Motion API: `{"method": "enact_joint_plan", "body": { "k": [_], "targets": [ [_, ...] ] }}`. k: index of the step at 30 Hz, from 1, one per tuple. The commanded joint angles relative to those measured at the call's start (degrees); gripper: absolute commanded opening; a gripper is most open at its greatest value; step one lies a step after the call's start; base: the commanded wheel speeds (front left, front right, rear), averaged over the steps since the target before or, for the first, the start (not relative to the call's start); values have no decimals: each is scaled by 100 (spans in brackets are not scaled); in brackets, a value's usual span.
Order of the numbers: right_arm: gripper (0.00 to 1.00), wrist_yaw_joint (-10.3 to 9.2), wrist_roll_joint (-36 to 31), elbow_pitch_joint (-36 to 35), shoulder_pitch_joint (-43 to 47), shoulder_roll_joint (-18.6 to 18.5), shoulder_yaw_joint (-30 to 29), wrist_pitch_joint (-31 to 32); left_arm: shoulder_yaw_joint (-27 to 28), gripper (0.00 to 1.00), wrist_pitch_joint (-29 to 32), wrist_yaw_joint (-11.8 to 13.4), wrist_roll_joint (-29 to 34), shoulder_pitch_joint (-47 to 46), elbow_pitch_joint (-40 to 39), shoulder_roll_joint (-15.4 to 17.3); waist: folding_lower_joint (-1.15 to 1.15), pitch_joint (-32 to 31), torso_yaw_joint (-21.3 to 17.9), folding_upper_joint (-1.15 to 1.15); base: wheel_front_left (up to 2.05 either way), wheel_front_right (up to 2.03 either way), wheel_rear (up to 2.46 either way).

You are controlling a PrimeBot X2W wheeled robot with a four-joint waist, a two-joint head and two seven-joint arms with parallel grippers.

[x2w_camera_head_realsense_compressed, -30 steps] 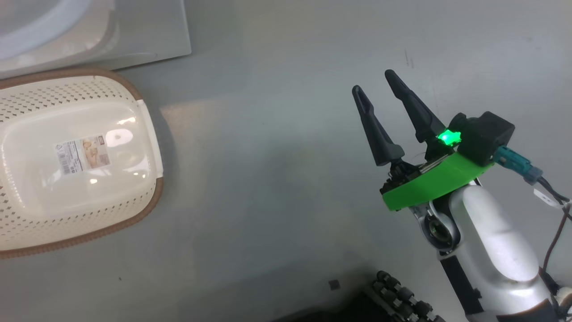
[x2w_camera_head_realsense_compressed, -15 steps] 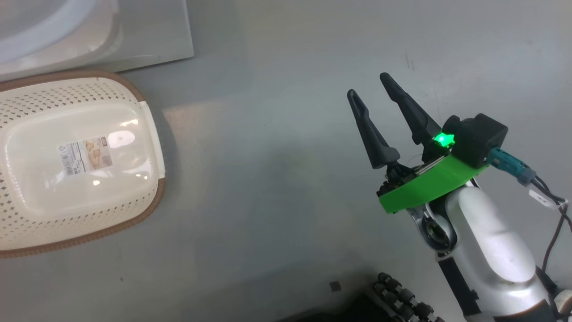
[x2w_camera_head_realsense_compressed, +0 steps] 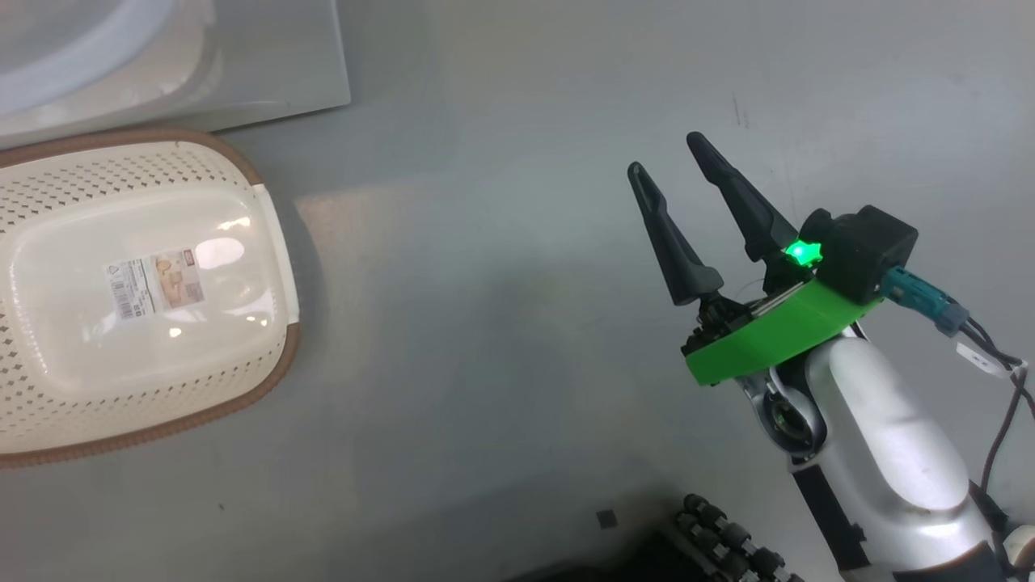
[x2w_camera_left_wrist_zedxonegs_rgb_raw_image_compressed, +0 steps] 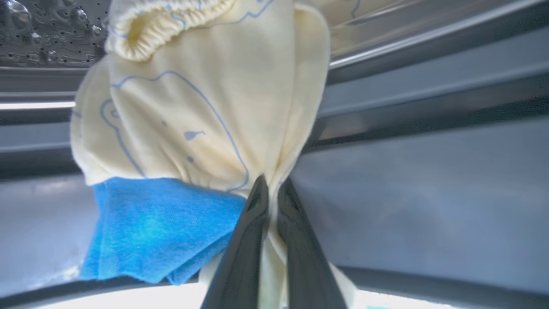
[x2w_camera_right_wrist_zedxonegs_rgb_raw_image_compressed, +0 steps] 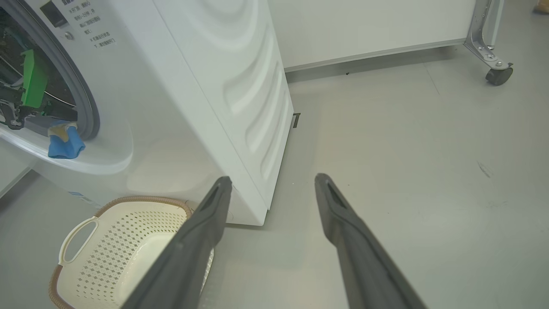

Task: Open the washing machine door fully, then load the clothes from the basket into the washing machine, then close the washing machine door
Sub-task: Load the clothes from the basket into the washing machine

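One bundle of clothes (x2w_camera_left_wrist_zedxonegs_rgb_raw_image_compressed: pixel 193 120) sits pinched in my closed left gripper (x2w_camera_left_wrist_zedxonegs_rgb_raw_image_compressed: pixel 272 189) at the mouth of the washing machine (x2w_camera_right_wrist_zedxonegs_rgb_raw_image_compressed: pixel 206 86), so withdrawing before releasing would drag it out, I judge, while my right gripper (x2w_camera_head_realsense_compressed: pixel 665 153) hangs open, empty.

Pinches the clothes (x2w_camera_left_wrist_zedxonegs_rgb_raw_image_compressed: pixel 193 120) in left gripper (x2w_camera_left_wrist_zedxonegs_rgb_raw_image_compressed: pixel 272 189), fingers nearly touching; holds right gripper (x2w_camera_head_realsense_compressed: pixel 665 153) wide open, fingers slanting up-left in head view, pale forearm (x2w_camera_head_realsense_compressed: pixel 881 436) below.
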Motion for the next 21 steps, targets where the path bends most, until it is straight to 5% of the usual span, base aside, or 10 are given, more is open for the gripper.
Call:
{"method": "enact_joint_plan", "body": {
  "k": [1, 9, 21],
  "targets": [
    [100, 0, -26, -131, 51, 13, 78, -38, 73, 0, -39, 21, -17, -50, 103, 279, 0, -28, 8, 0, 0, 0, 0],
    [100, 0, -24, -112, 64, 13, 87, -38, 88, 0, -696, 234, 188, -396, 270, 296, 0, -58, 37, 0, 0, 0, 0],
    [100, 0, -29, -182, 36, 13, 123, -38, 177, 0, -2873, 541, 644, -1168, 413, 282, 0, 223, 33, 0, 0, 0, 0]
  ]
}}
